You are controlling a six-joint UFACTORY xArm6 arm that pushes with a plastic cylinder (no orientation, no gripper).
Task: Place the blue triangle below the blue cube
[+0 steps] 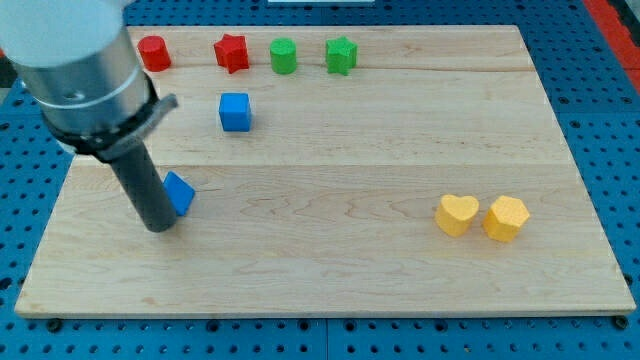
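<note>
Because the small blue triangular block (pixel 180 192) must end up beneath the blue cube (pixel 235 111), the dark rod tool's tip (pixel 160 227) sits touching the triangle's eight o'clock side on the pale wooden desk (pixel 350 270). The tool grasps nothing; it only pushes. The triangle lies at the cube's seven o'clock, needing a shove toward three o'clock.

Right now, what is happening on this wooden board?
My tip is pressed against the left side of the blue triangle, which I am pushing. The blue cube lies above it and somewhat to the view's right, so the triangle is not yet directly below it. Red and green blocks line the top edge; two yellow blocks sit at lower right.
</note>
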